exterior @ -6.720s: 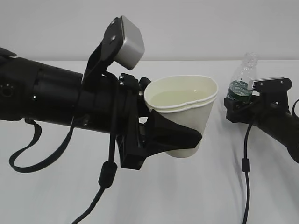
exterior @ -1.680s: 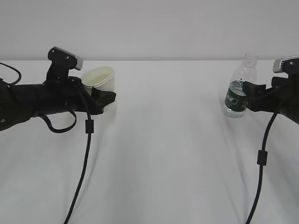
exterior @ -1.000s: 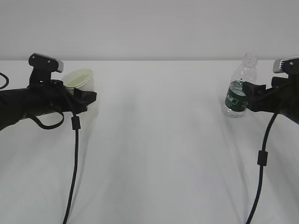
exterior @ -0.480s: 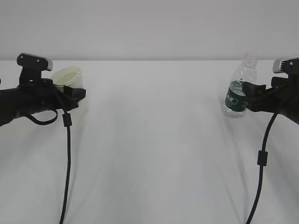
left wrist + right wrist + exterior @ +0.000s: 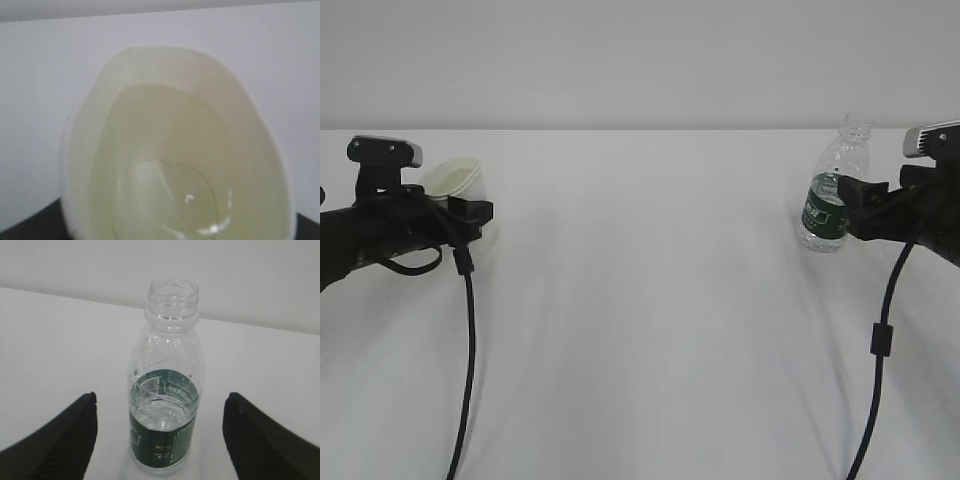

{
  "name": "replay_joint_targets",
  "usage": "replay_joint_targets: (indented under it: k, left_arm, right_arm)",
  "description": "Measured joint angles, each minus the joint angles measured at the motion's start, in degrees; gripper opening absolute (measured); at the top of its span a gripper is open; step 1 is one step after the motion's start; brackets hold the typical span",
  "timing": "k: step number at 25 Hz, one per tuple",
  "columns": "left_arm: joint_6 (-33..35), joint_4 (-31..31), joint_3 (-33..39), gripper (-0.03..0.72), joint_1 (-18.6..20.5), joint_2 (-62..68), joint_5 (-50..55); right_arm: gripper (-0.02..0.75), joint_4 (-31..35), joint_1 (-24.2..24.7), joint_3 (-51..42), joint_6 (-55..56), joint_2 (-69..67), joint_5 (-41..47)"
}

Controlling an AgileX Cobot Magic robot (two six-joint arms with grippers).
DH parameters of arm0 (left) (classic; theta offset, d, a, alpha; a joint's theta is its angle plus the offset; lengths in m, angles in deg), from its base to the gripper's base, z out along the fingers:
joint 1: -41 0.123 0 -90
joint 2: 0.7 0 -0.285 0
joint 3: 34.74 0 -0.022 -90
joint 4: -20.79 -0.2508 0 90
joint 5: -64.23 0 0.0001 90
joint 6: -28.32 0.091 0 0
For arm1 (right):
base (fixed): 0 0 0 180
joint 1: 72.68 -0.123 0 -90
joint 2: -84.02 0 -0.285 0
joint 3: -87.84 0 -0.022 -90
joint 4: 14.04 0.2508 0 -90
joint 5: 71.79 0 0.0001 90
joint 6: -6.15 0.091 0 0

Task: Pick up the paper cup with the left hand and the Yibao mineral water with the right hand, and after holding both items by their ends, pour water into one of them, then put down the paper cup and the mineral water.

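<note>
White paper cup [image 5: 457,178] holds poured water, still gripped in my left hand [image 5: 470,212]; the Yibao mineral water [image 5: 165,415] stands between my right hand's [image 5: 160,432] wide-open fingers, released.

Dark green label band [image 5: 162,425] on the Yibao mineral water [image 5: 167,385]: pale print seen, nothing legible; no other text found.

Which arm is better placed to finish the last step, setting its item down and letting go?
Left. The left hand grips the paper cup low near the table. The right hand stands open around the upright Yibao mineral water, apparently already released.
</note>
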Motion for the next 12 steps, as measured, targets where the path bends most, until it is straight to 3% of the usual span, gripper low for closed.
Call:
replay_joint_targets:
  k: [12]
  left_arm:
    - [3.57, 2.35, -0.12, 0.419, 0.00, 4.00, -2.24]
  right_arm:
    - [0.590, -0.14, 0.00, 0.00, 0.00, 0.00, 0.12]
